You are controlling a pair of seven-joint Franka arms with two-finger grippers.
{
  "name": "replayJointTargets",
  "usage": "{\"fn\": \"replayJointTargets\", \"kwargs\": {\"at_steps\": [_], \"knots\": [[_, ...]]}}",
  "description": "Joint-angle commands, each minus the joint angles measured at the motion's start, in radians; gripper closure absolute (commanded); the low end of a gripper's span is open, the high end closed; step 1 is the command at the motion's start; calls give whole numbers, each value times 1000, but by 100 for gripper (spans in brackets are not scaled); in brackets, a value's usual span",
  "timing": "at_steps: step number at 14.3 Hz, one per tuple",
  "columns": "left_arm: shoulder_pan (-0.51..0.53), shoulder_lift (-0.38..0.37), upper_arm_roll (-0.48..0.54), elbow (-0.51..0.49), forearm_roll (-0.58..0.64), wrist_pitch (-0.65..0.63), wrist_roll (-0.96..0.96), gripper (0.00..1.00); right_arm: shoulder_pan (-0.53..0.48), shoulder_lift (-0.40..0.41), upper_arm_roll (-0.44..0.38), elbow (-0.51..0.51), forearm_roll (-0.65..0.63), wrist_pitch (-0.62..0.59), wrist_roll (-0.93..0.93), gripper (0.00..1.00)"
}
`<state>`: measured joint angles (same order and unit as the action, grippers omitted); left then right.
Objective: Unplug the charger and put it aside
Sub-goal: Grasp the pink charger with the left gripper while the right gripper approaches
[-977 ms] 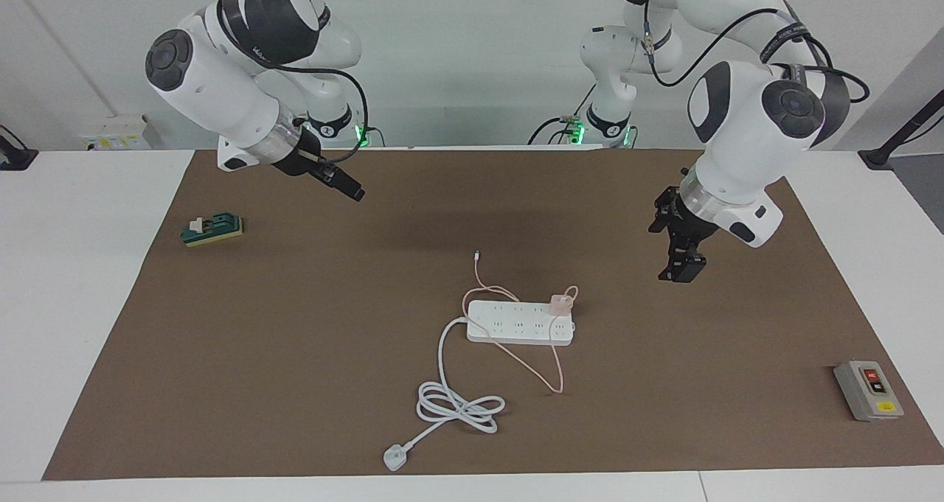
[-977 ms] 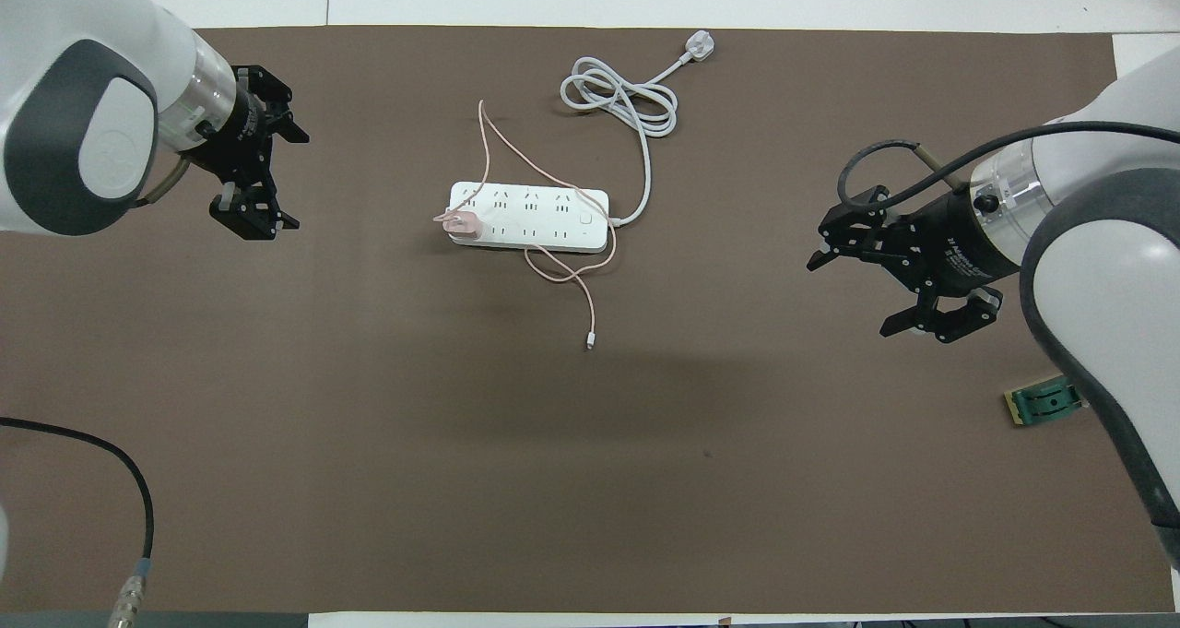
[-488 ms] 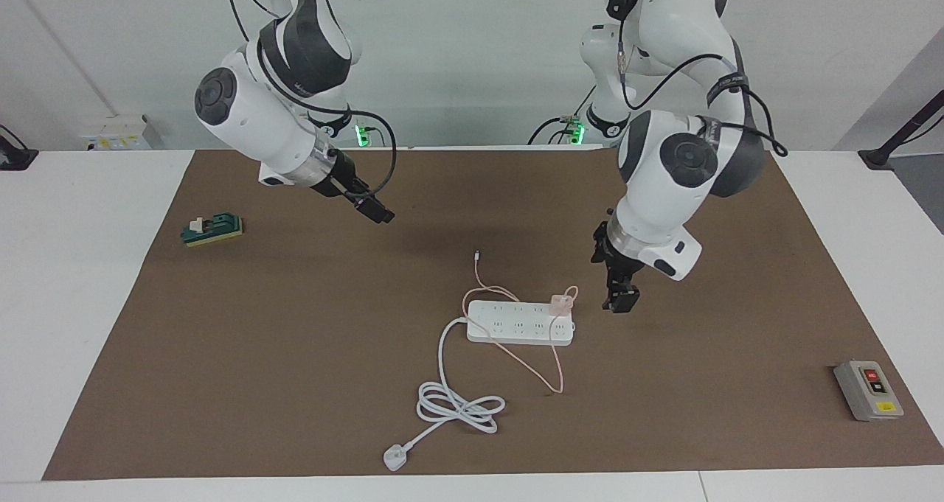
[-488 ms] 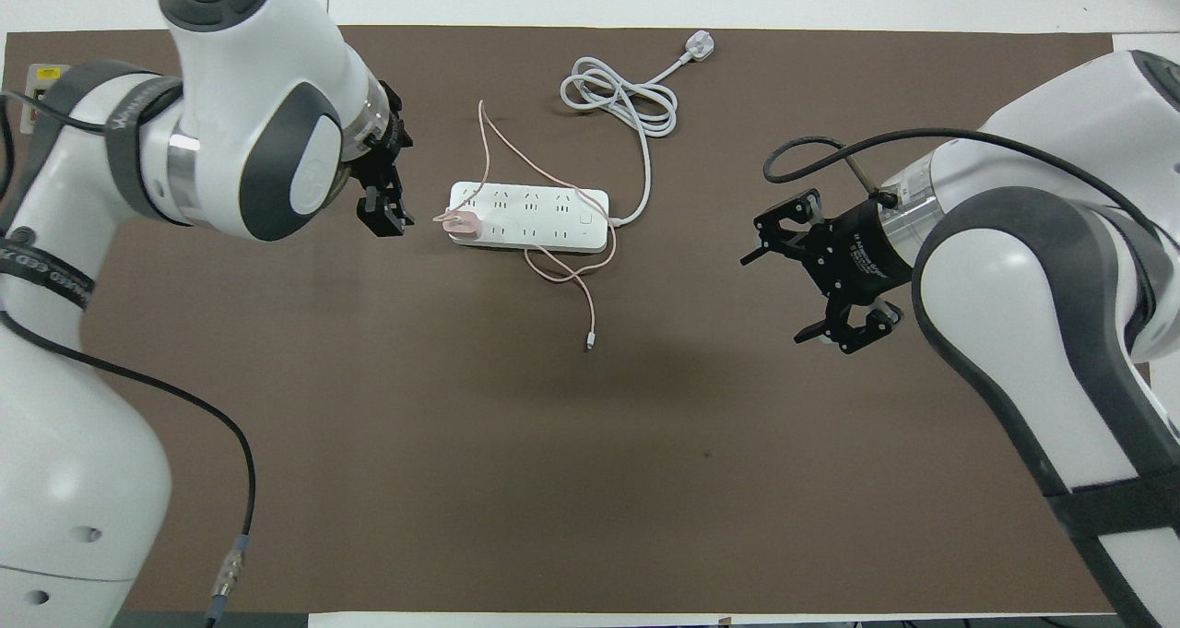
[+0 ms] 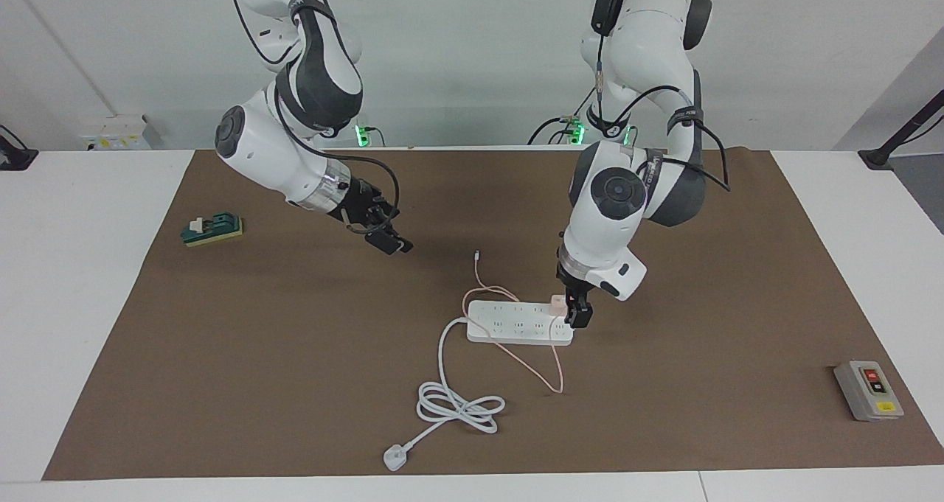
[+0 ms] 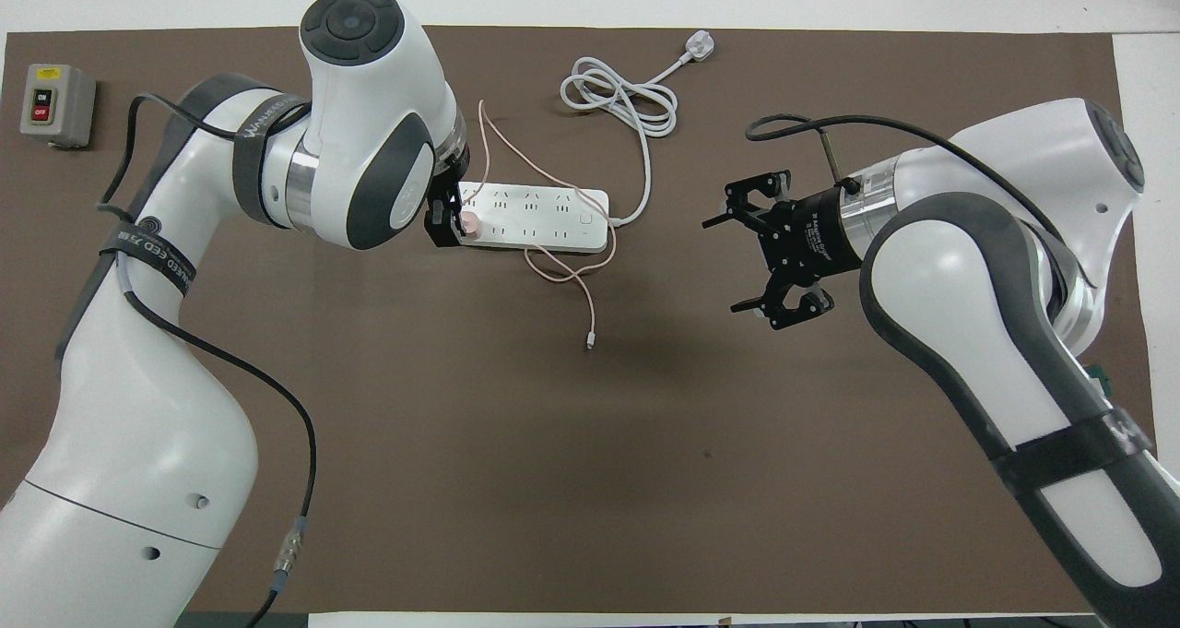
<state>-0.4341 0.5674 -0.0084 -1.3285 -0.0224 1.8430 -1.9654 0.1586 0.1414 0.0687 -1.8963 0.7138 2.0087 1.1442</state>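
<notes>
Charger plugged into the power strip at its left-arm end, mid-mat; pink cable loops across the strip and trails both nearer to and farther from the robots. Left gripper is above that same end of the strip, fingers by the pink cube; jaws spread wide, contact cannot be told. Overhead, cube sits at the fingertips of the left gripper. Right gripper hangs over bare mat toward the right arm's end, jaws wide apart. Grey switch box sits at the left arm's end of the mat.
</notes>
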Motion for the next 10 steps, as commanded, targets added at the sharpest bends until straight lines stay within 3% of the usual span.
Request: {"fn": "replayJointTargets", "kwargs": {"at_steps": [1,10], "knots": [[-15,17,16,22,50,4,-23,0,-1,45,3,-10,102,33,55,0],[-31,-73,16,-188,62,176,-29,0,38,142,3,0,200,182,63,0]]}}
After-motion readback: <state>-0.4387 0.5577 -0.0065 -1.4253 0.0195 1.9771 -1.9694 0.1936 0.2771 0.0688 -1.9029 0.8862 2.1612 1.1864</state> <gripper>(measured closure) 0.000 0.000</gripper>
